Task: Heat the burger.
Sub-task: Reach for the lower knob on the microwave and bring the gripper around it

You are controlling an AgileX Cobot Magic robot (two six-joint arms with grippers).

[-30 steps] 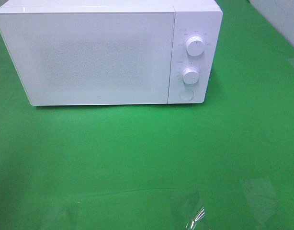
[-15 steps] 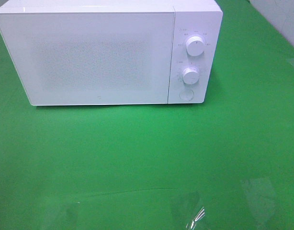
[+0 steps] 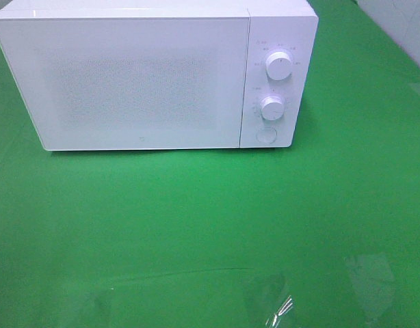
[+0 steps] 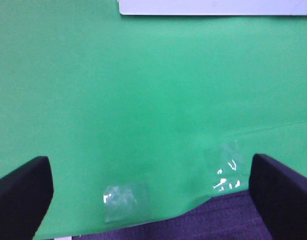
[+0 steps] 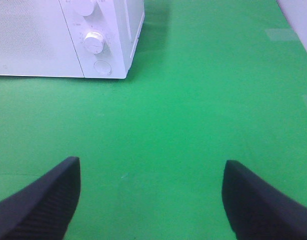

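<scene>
Exterior high puts the shut microwave [image 3: 141, 75] at twelve o'clock on the tabletop [image 3: 196, 225], burger unseen, perhaps inside; left fingers [image 4: 23, 190] and right fingers [image 5: 43, 195] gape empty, so I'd next turn the lower knob [image 3: 272, 107].

Bright green cloth [image 3: 196, 225], faintly creased, lies under even light.

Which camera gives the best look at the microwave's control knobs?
Exterior high: the upper knob, lower knob and round button on the microwave all face it, whole. Right wrist shows the lower knob and button, the upper knob cropped. Left wrist shows only a strip of the casing, no knobs.
</scene>
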